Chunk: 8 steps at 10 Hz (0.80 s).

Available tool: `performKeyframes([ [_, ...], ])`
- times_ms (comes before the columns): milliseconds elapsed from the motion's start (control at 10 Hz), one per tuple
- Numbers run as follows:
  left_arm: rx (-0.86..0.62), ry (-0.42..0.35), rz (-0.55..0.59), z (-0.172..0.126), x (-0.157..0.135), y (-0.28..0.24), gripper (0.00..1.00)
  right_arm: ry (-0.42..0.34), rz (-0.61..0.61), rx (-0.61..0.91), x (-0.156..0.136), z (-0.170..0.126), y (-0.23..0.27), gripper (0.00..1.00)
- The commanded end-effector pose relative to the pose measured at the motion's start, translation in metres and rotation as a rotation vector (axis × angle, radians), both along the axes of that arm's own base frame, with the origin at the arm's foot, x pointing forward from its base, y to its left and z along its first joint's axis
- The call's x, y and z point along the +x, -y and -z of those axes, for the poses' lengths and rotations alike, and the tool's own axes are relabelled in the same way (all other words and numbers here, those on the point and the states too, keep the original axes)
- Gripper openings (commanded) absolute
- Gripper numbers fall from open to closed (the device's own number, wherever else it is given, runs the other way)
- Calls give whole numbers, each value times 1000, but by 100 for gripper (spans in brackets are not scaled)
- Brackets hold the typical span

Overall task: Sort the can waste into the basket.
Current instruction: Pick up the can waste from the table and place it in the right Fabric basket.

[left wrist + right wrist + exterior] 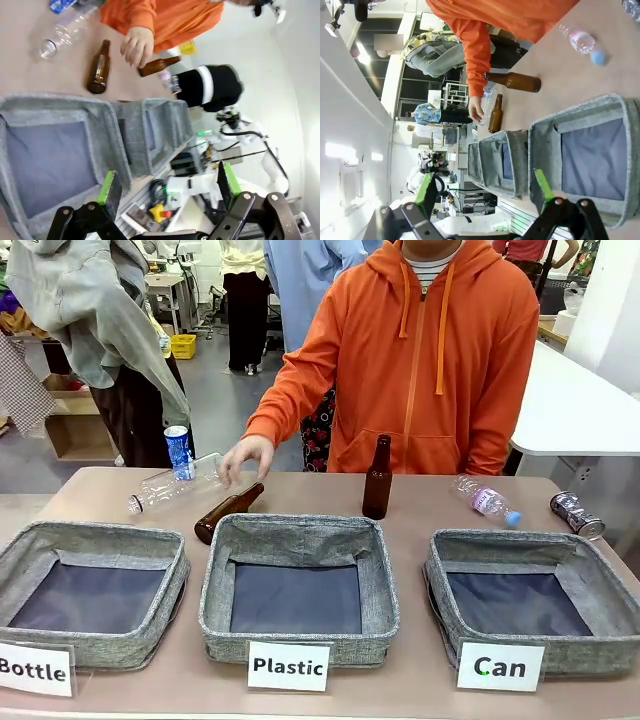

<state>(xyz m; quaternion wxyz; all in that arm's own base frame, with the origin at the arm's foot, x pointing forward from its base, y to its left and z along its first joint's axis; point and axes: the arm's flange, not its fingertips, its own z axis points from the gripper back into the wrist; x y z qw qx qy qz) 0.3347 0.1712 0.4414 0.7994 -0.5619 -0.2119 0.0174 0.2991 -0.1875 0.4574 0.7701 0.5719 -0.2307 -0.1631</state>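
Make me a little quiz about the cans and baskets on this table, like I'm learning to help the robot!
1. True or false: a can already lies inside the Can basket.
2. Which sign marks the middle basket? A) Bottle B) Plastic C) Can
3. Which stands upright, the blue can or the silver can?
Key: 1 false, that basket is empty. 2 B, it is the Plastic basket. 3 the blue can; the silver can lies on its side.

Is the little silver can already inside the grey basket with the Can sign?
No, the short silver metal can lies on the table beyond the square grey fabric basket.
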Motion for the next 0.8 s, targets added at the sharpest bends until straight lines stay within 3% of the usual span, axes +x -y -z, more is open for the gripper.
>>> performKeyframes([
  [0,141,-46,77,-22,73,12,100,29,4,12,3,-1,-2,100],
  [200,269,-37,115,-29,150,65,100,29,4,12,3,-1,-2,100],
  [400,377,2,147,-18,203,112,100,29,4,12,3,-1,-2,100],
  [600,366,-6,192,-15,223,97,100,29,4,12,3,-1,-2,100],
  [700,376,92,177,-27,205,56,100,29,4,12,3,-1,-2,100],
])
